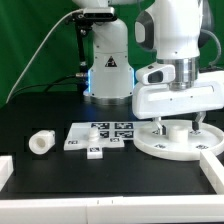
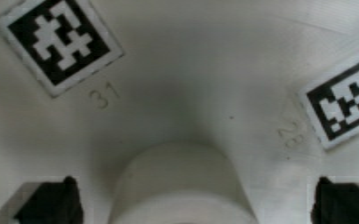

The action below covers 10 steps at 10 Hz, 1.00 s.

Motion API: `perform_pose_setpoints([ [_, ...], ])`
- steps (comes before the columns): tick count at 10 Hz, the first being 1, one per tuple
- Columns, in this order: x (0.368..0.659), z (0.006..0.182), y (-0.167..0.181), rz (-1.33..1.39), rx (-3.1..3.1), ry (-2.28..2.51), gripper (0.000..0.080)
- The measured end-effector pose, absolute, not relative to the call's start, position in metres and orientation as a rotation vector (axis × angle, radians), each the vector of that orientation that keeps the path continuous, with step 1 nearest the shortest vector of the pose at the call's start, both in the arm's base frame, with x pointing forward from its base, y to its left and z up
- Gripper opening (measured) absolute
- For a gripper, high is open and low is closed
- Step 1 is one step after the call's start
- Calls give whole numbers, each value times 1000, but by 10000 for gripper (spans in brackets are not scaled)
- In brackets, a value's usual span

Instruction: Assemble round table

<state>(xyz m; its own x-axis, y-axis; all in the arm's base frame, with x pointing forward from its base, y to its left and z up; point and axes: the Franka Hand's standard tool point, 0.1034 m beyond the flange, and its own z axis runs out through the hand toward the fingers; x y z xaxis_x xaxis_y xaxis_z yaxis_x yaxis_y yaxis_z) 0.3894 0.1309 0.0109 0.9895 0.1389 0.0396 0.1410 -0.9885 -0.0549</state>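
Observation:
The large white round disc [image 1: 180, 148] lies on the black table at the exterior view's right. A short raised hub [image 1: 176, 129] stands at its centre. My gripper [image 1: 180, 124] hangs low over the disc, open, with one finger on each side of the hub and nothing held. In the wrist view the disc's surface [image 2: 194, 100] fills the frame with two square tags. The hub [image 2: 179, 185] lies between my dark fingertips [image 2: 51, 200], which stand wide apart. The short cylindrical leg [image 1: 41, 143] lies at the left. The cross-shaped base [image 1: 96, 150] lies in the middle, by the marker board.
The marker board [image 1: 112, 130] lies flat at the table's centre. The arm's base [image 1: 108, 65] stands behind it. White rails run along the front left [image 1: 5, 170] and front right [image 1: 212, 168] of the table.

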Motion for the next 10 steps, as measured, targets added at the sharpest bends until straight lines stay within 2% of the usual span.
perform_pose_setpoints([
  [5, 401, 9, 129, -72, -3074, -233, 649],
  [7, 401, 9, 129, -73, -3074, -234, 401],
  [10, 401, 10, 128, -72, -3074, -244, 404],
])
